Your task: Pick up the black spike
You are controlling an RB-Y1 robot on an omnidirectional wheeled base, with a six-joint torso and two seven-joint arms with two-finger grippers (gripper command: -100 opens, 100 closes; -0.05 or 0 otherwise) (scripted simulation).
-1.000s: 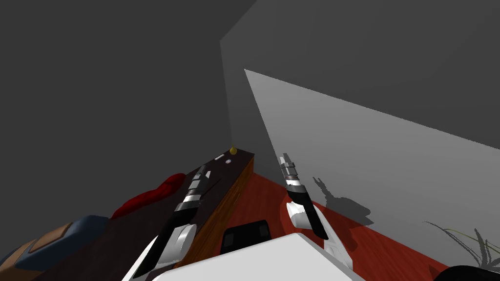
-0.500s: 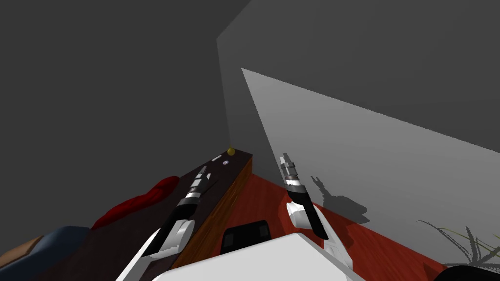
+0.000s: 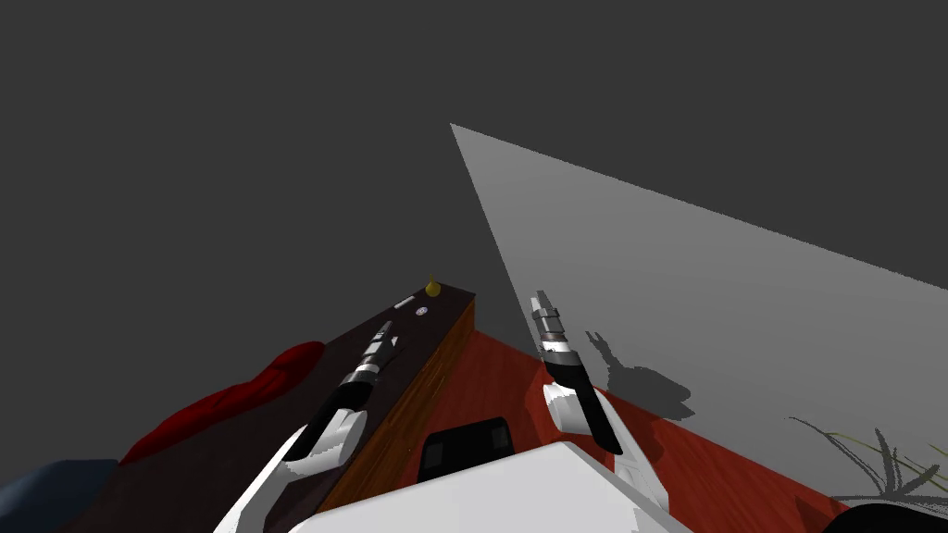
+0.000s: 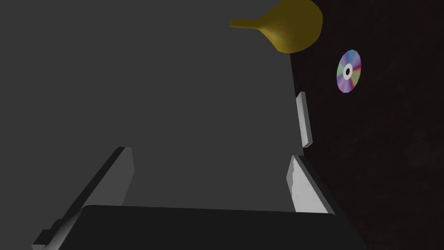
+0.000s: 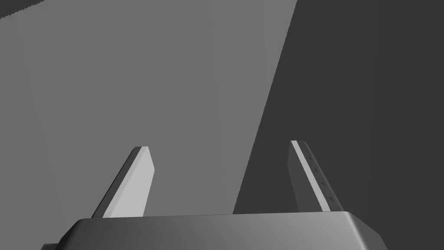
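Left tool (image 3: pixel 384 327) (image 4: pixel 210 156) over dark counter (image 3: pixel 442 319), fingers wide, nothing between them. Spike (image 3: pixel 393 354): probably the thin black sliver lying on the counter just beside the left wrist; black on dark top, too faint to be sure of its shape. Past the tool, toward the far end: flat grey bar (image 4: pixel 304 119), rainbow disc (image 4: pixel 348 71), yellow long-necked vase (image 4: pixel 292 26), all apart from one another. Red heap (image 3: pixel 231 402) on the counter's wall side. Right tool (image 3: pixel 537 298) (image 5: pixel 219 147) raised over red floor (image 3: pixel 491 379), fingers wide, empty.
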